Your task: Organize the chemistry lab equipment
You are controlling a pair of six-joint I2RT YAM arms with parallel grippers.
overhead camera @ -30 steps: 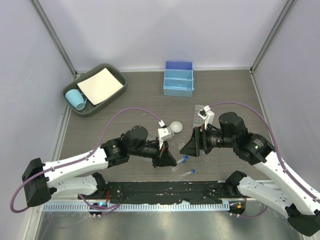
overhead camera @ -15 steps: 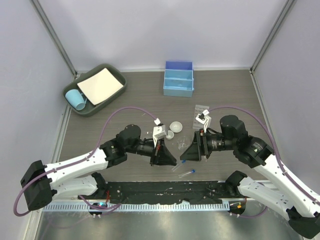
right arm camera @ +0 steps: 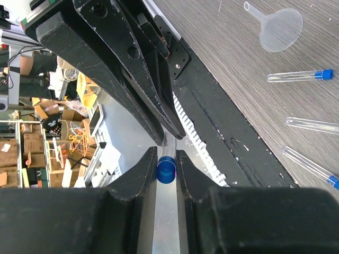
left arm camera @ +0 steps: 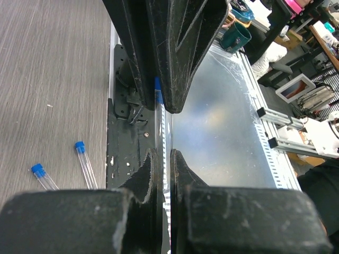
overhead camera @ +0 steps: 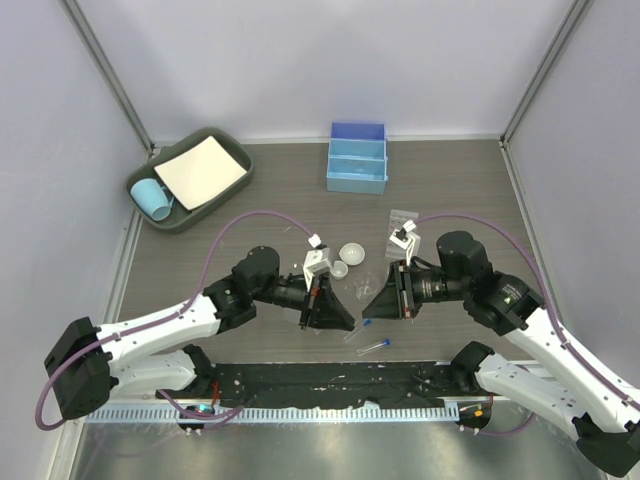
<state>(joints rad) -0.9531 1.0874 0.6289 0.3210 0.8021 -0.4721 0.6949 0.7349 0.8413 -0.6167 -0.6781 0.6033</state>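
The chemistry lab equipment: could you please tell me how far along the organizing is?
Done: little that shows; the light-blue divided box holds nothing I can see. In hand: one blue-capped tube, pinched by the left gripper, its cap inside the right gripper, as in a handover. Left: several loose tubes, the funnel and two round dishes lie on the table; the tube rack stands apart.

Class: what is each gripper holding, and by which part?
Both hold one blue-capped tube: the left gripper clamps its clear body, and the right gripper appears to pinch its blue cap.
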